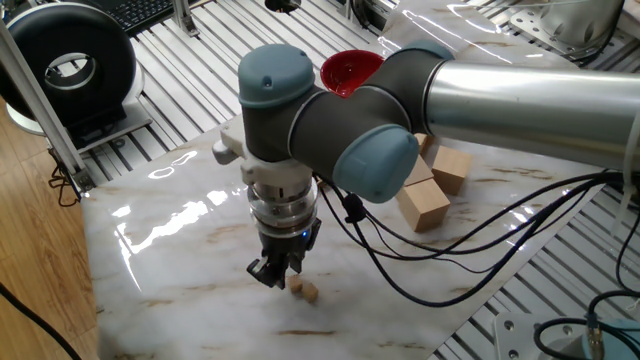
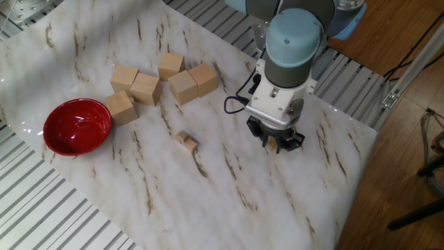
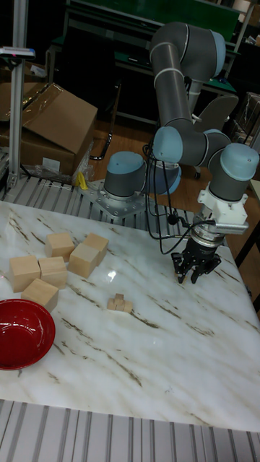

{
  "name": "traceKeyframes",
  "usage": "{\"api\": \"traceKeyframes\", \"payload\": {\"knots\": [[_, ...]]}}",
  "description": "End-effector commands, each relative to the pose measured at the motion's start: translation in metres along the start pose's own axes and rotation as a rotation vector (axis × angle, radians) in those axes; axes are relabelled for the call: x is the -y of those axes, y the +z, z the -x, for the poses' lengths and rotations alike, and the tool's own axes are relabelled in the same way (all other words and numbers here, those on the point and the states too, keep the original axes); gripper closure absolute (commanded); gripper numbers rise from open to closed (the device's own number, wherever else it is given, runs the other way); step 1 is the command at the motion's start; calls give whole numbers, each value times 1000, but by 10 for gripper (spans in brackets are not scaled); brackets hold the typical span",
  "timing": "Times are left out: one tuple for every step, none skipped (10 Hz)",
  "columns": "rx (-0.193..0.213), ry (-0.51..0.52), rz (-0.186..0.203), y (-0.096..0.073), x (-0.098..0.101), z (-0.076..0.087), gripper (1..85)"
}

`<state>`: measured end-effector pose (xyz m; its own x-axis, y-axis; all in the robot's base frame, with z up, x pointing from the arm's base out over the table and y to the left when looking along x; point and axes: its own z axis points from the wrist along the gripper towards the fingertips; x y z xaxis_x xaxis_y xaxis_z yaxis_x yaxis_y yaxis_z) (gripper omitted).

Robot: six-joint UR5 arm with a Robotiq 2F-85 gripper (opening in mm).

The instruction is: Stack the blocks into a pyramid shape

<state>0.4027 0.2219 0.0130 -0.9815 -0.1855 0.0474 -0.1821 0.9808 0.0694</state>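
Note:
My gripper (image 1: 278, 272) hangs just above the marble near the table's front edge, fingers spread and open, holding nothing. Two tiny tan blocks (image 1: 297, 286) (image 1: 310, 292) rest side by side on the marble right next to its fingertips. In the other fixed view a bit of tan block (image 2: 272, 144) shows between the fingers of the gripper (image 2: 277, 143). A small stepped pile of tiny blocks (image 2: 185, 140) (image 3: 119, 303) sits mid-table, well apart from the gripper (image 3: 195, 273). How many cubes the pile holds is too small to tell.
Several large pale wooden blocks (image 2: 159, 82) (image 3: 54, 263) cluster at the back of the marble. A red bowl (image 2: 77, 126) (image 3: 22, 334) stands beside them. Black cables (image 1: 450, 250) trail from the arm over the table. Slatted metal surrounds the marble slab (image 2: 208, 201).

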Motion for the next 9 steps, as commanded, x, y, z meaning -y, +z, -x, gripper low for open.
{"api": "traceKeyframes", "payload": {"knots": [[-12,-177,-4,3,-6,-3,443],[-15,-266,-22,2,-3,-3,437],[-15,-322,-19,1,-5,-3,433],[-28,-405,-53,-1,5,-4,430],[-35,-480,-84,-2,13,-3,430],[-43,-543,-115,-4,20,-3,433],[-29,-570,-118,-4,19,1,453],[-16,-584,-107,-3,14,4,470],[-4,-593,-93,-2,6,5,477]]}}
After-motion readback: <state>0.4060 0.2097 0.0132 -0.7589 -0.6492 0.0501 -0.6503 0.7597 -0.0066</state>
